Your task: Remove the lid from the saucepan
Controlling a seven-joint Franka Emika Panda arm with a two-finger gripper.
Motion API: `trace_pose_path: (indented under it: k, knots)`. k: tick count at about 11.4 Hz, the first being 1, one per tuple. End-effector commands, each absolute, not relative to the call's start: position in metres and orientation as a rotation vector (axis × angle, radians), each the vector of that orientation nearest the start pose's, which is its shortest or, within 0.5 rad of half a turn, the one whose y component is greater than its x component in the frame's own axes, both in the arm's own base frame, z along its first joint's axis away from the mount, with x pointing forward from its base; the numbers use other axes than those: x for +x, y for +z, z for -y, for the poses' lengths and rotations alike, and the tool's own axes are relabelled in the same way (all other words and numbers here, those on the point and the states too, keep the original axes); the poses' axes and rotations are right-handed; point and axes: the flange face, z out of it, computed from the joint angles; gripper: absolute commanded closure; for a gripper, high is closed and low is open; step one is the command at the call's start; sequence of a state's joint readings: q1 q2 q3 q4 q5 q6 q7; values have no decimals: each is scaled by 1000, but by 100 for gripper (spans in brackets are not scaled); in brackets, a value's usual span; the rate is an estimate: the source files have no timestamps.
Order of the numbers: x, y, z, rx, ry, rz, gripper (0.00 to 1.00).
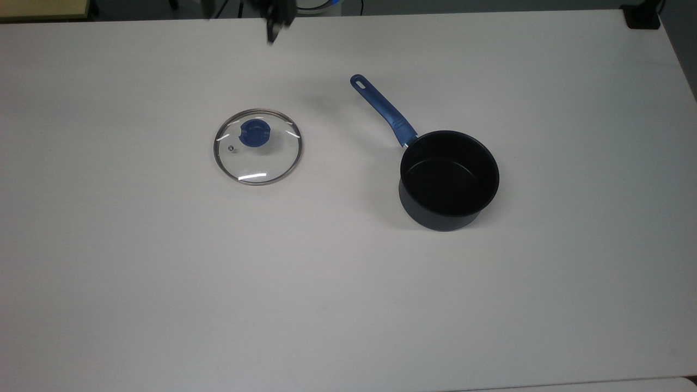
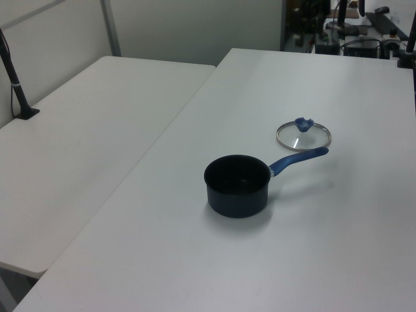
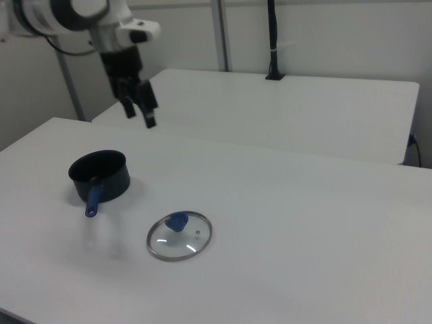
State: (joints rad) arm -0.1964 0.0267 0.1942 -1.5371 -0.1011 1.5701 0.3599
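The lid (image 1: 257, 155), clear glass with a metal rim and a blue knob (image 1: 254, 133), lies flat on the white table (image 1: 348, 305), to the top view's left of the saucepan. The dark navy saucepan (image 1: 449, 179) stands uncovered with a black inside, and its blue handle (image 1: 384, 111) points up and left. In the left view the lid (image 2: 303, 136) sits just beyond the handle of the saucepan (image 2: 237, 186). In the right view my gripper (image 3: 139, 116) hangs open and holds nothing, high above the table behind the saucepan (image 3: 100, 175), well apart from the lid (image 3: 179, 236).
A second white table (image 2: 97, 130) adjoins this one, with a black clamped post (image 2: 14, 78) on it. A black block (image 1: 642, 16) sits at the top view's upper right corner. Dark equipment (image 2: 364, 32) stands past the table's far end.
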Motion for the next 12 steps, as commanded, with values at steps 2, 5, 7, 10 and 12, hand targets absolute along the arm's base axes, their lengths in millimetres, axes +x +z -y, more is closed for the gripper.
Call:
trace_pose_path:
  k: [2,5,7,10,12]
  knots:
    - [530,651,32,-3048,20,-564,0]
    - [535,654,44,-3095,-61,-275,0]
    - [546,652,50,-3127,-147,-140,0]
    - [550,655,50,-3119,-199,-211,0]
    - [550,654,51,-3119,-200,-209,0]
